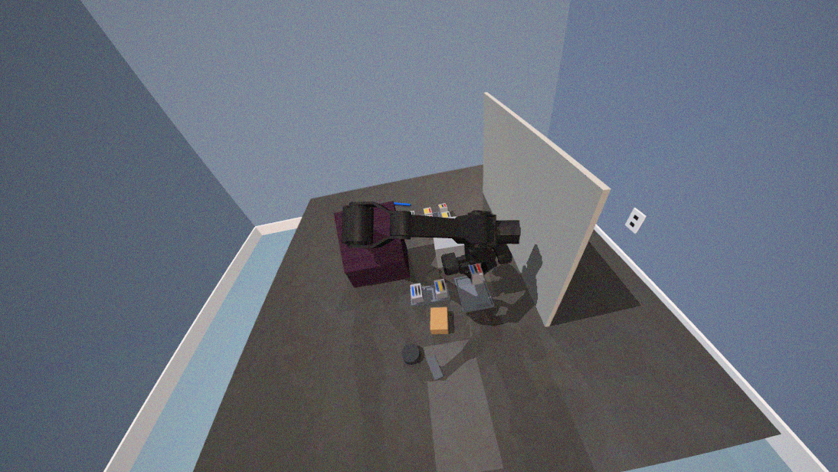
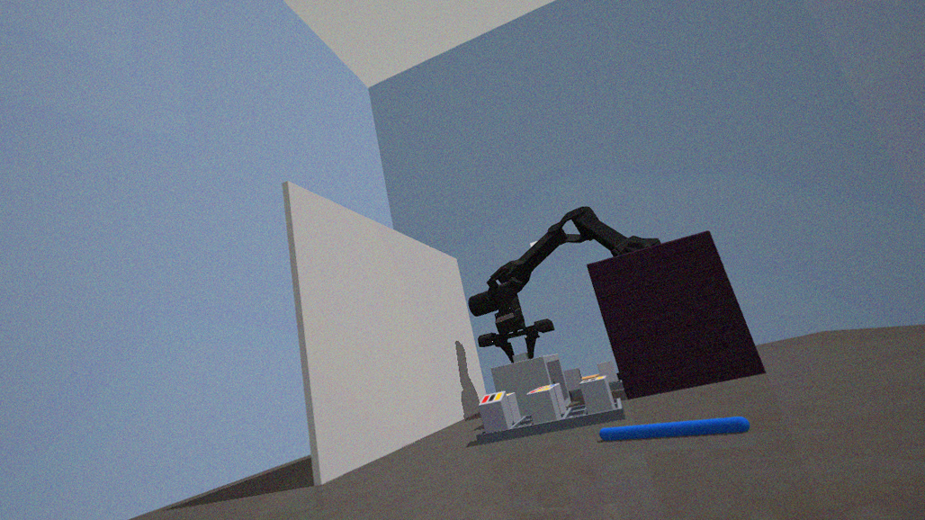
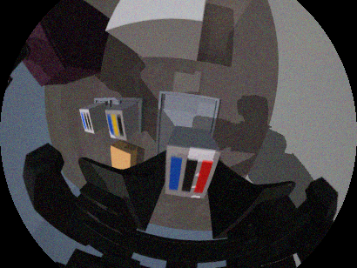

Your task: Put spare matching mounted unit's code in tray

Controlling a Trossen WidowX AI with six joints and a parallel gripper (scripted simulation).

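Note:
My gripper point(image 1: 475, 267) point(image 2: 522, 357) point(image 3: 189, 155) is shut on a grey spare block point(image 1: 476, 271) point(image 3: 190, 174) with blue, black and red stripes on its top. The block is above the grey tray point(image 1: 476, 294) point(image 3: 205, 108), near its edge; whether it touches the tray cannot be told. A large light grey box point(image 1: 449, 250) point(image 2: 525, 375) point(image 3: 158, 36) stands beside the tray and hides it in the exterior view. Two other spares, one white-topped point(image 1: 416, 292) point(image 3: 87, 120) and one with blue, yellow and black stripes point(image 1: 440, 287) point(image 3: 116, 123), stand in a small rack.
A tall pale panel point(image 1: 536, 217) point(image 2: 381, 331) point(image 3: 313, 87) stands close beyond the arm. A purple block point(image 1: 374, 267) point(image 2: 674, 317) point(image 3: 50, 65) is under the arm's base. An orange block point(image 1: 438, 319) point(image 3: 123, 156), black cylinder point(image 1: 410, 353) and blue rod point(image 2: 674, 428) lie around. Several spares stand in another rack point(image 2: 549, 427).

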